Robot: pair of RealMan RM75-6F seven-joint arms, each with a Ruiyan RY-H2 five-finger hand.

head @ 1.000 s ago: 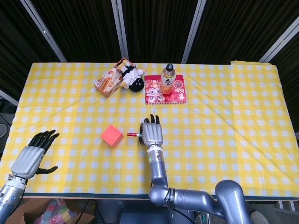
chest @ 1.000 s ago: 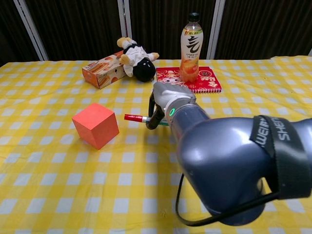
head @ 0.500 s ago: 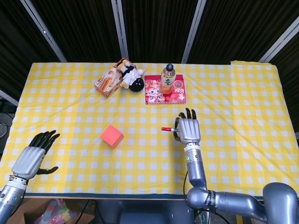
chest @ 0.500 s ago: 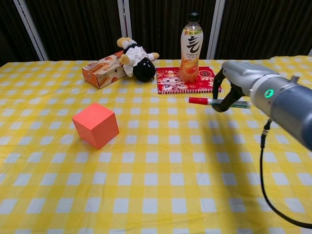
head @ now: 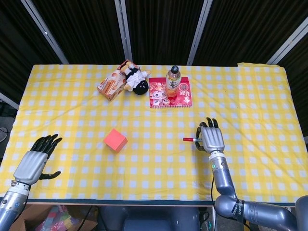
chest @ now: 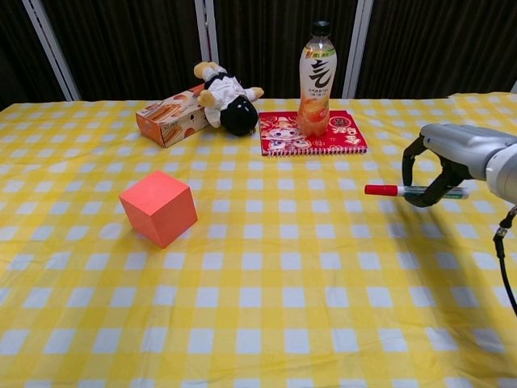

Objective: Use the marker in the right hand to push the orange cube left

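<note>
One orange cube (chest: 159, 207) sits toward the near left of the table (chest: 258, 323), well apart from the right hand (chest: 449, 158); it looks light, rigid and easy to slide, best pushed low on its right face. The right hand pinches the marker (chest: 412, 191) level, red cap pointing left, while the left hand (head: 35, 161) hovers empty, fingers spread. The far bottle's (chest: 317, 79) label shows a large black character.

Even, bright overhead light, both views sharp. Yellow checked tablecloth (head: 240, 96) well exposed, no glare. Backdrop behind is near-black. Shadows soft and short: a faint one under the orange cube (chest: 159, 207). Chest view shows mild wide-angle stretch at the bottom edge.
</note>
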